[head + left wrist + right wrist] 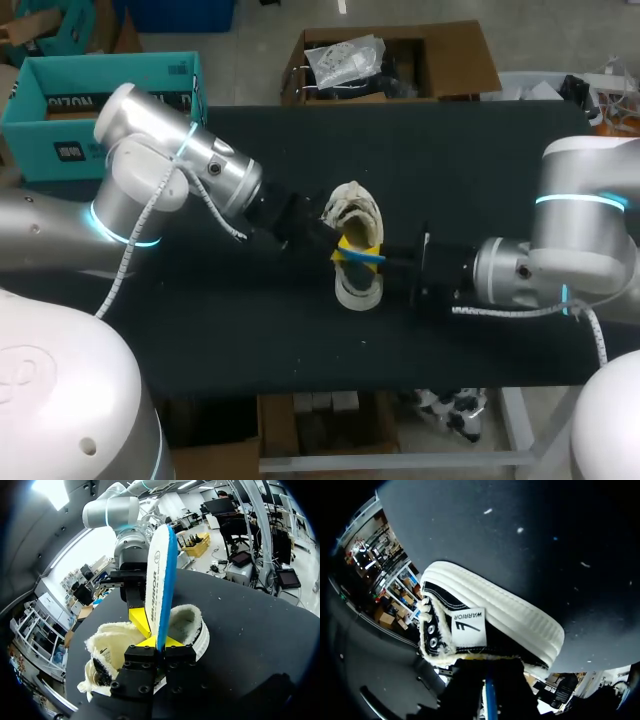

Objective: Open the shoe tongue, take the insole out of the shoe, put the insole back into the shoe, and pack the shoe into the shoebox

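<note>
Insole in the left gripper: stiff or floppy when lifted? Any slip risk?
Probably semi-stiff: the insole stands on edge out of the left gripper with only a slight curve and no droop. Likely light, since it looks thin. A slip seems possible, as that gripper pinches just one end and the white face looks smooth.

Black-topped work table.

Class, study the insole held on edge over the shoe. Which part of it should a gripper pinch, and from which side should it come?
Pinch the insole across its broad faces, near an end clear of the shoe, coming in edge-on. It is thin, flat and turned on edge above the shoe's opening, so only the faces offer grip. The left gripper seems to hold it so.
</note>
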{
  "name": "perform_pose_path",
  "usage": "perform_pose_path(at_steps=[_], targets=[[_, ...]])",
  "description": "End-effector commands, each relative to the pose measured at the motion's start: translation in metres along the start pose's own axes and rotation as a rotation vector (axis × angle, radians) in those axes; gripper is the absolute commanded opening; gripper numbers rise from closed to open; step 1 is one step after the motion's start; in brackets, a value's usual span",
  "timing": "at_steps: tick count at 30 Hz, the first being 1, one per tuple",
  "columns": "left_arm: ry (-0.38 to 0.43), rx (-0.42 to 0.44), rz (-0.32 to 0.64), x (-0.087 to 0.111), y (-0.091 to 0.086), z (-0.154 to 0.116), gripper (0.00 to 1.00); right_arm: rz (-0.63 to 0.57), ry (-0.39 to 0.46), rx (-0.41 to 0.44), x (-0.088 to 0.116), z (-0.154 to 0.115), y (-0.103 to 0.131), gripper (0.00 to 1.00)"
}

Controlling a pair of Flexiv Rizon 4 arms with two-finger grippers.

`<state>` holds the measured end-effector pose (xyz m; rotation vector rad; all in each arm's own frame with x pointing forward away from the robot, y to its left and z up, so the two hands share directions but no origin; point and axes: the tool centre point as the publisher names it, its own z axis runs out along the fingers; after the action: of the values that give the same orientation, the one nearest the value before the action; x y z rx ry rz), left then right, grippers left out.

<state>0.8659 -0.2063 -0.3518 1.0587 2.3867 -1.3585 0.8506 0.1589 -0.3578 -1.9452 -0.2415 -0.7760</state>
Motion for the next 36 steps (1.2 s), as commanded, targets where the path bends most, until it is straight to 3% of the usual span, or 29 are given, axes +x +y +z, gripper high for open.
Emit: perform_pose_path(at_steps=[1,6,7,8,9,10,20,23,26,29,32,36], targets=[[-0.004,0.001,0.000,0.004,-0.003,-0.001,0.00,0.000,0.002,0.003,0.002,0.002,0.006,0.00],[-0.018,-0.017,0.035,0.011,-0.009,0.004,0.00,-0.026,0.011,-0.013,0.002,0.001,0.006,0.00],[-0.024,-0.020,0.039,0.011,-0.009,0.004,0.14,-0.036,0.004,-0.028,0.002,0.000,0.006,0.00],[-0.026,-0.014,0.038,0.012,-0.009,0.004,0.36,-0.038,0.007,-0.027,0.001,0.000,0.006,0.00],[-0.026,-0.019,0.046,0.013,-0.009,0.005,0.71,-0.038,0.012,-0.026,0.001,0.000,0.006,0.00],[-0.030,-0.020,0.047,0.013,-0.010,0.005,1.00,-0.045,0.008,-0.035,0.001,0.000,0.007,0.00],[-0.085,-0.037,0.069,0.018,-0.029,-0.007,1.00,-0.071,0.030,-0.068,-0.001,0.000,0.007,0.00],[-0.099,-0.039,0.076,0.017,-0.032,-0.010,0.85,-0.074,0.030,-0.072,-0.001,0.000,0.007,0.00],[-0.113,-0.041,0.080,0.016,-0.034,-0.013,0.44,-0.077,0.032,-0.077,-0.001,0.000,0.006,0.00],[-0.120,-0.042,0.080,0.016,-0.034,-0.014,0.16,-0.078,0.033,-0.081,-0.001,0.000,0.006,0.00],[-0.124,-0.041,0.081,0.016,-0.033,-0.014,0.04,-0.077,0.034,-0.083,-0.001,0.000,0.005,0.00],[-0.125,-0.036,0.085,0.015,-0.034,-0.014,0.00,-0.072,0.040,-0.091,-0.002,-0.001,0.006,0.00]])
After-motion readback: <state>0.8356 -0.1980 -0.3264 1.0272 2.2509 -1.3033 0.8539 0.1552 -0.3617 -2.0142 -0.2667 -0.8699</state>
